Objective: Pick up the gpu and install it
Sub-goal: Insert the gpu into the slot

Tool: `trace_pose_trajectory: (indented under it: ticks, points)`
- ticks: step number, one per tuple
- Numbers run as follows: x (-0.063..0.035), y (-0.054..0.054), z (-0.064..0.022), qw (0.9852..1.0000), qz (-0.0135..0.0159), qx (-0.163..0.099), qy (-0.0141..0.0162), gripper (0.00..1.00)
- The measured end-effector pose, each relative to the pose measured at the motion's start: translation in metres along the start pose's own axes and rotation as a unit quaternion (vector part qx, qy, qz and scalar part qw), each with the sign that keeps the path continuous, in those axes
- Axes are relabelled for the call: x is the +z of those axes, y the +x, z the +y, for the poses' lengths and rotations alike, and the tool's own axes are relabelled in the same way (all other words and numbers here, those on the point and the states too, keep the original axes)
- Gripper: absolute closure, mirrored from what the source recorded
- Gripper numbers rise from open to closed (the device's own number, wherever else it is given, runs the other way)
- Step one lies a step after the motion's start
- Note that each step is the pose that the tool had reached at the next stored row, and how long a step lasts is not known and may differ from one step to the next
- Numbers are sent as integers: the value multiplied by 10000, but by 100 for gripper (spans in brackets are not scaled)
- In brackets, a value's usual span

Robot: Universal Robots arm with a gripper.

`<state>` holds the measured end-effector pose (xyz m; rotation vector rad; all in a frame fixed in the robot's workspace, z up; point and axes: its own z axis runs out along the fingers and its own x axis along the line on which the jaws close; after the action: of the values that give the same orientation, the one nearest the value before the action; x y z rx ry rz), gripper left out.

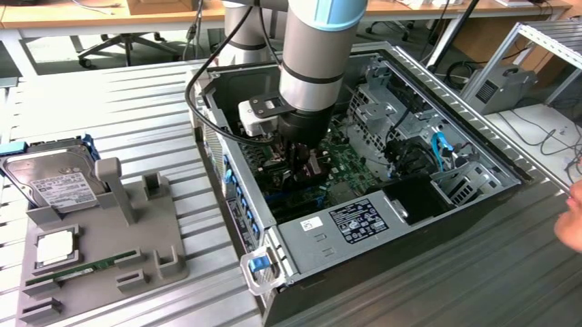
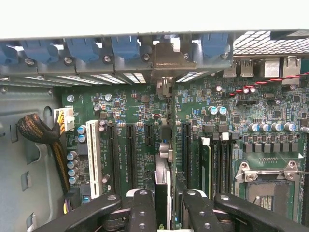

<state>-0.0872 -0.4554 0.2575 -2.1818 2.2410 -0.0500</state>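
Note:
My gripper [image 2: 164, 207] is deep inside the open computer case [image 1: 454, 204], with its black fingers [image 2: 142, 210] shut on the gpu [image 2: 162, 176]. In the wrist view I see the card edge-on, a thin strip running over the green motherboard [image 2: 227, 106] between the black expansion slots [image 2: 130, 154]. Its silver end bracket [image 2: 166, 60] stands against the case's rear slot openings, among the blue clips [image 2: 125, 46]. In the exterior view the gripper [image 1: 304, 160] and the dark card [image 1: 315, 167] are low over the board. Whether the card sits in a slot I cannot tell.
On the exterior view's left a grey fixture [image 1: 136, 252] holds a silver hard drive [image 1: 54, 180], a square chip [image 1: 54, 246] and a green RAM stick [image 1: 82, 269]. A person's hand [image 1: 571, 221] is at the right edge. Cables [image 2: 38, 130] and drive cages [image 1: 382, 102] crowd the case.

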Motion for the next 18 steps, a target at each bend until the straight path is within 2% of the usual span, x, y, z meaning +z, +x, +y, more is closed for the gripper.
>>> trace_pose_trajectory:
  ticks: [18]
  points:
    - [-1, -20, -1, 9998, -7, -197, -1, 73]
